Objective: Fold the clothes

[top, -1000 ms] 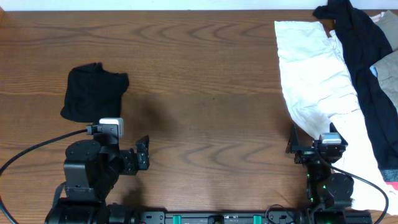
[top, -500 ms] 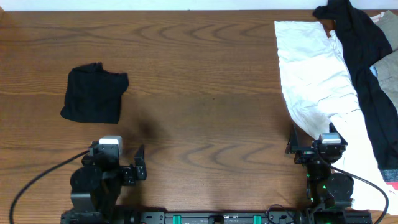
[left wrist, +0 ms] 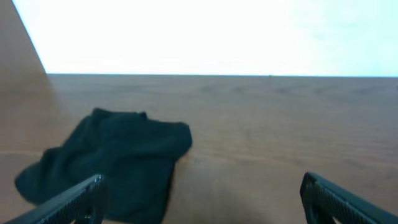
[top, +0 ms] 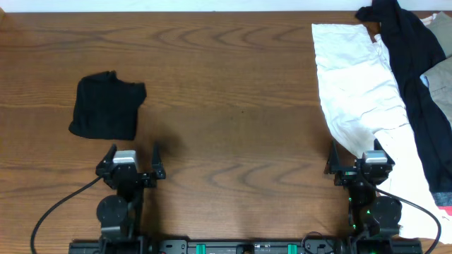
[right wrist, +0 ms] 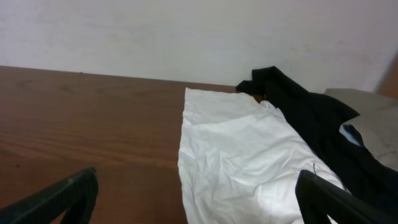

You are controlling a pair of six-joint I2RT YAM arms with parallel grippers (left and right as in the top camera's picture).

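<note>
While left gripper (top: 133, 151) and right gripper (top: 355, 154) stand wide, empty | black polo shirt (top: 106, 107) bundled, well apart from white cloth (top: 357, 85) | risk: right (beside that cloth) could snag wrong fabric.

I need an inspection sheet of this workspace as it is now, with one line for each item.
Surface: wooden table, brown, grain visible.
Job's things: black garment, folded into a compact bundle at the left; no logo visible.
Clutter: white wrinkled cloth at the right; second black garment lying over it; grey fabric at the far right.
Grippers: left gripper open, empty; right gripper open, empty, at the white cloth's edge.
Cables: black cable from the left arm, another from the right.
Surroundings: pale wall behind the table.
</note>
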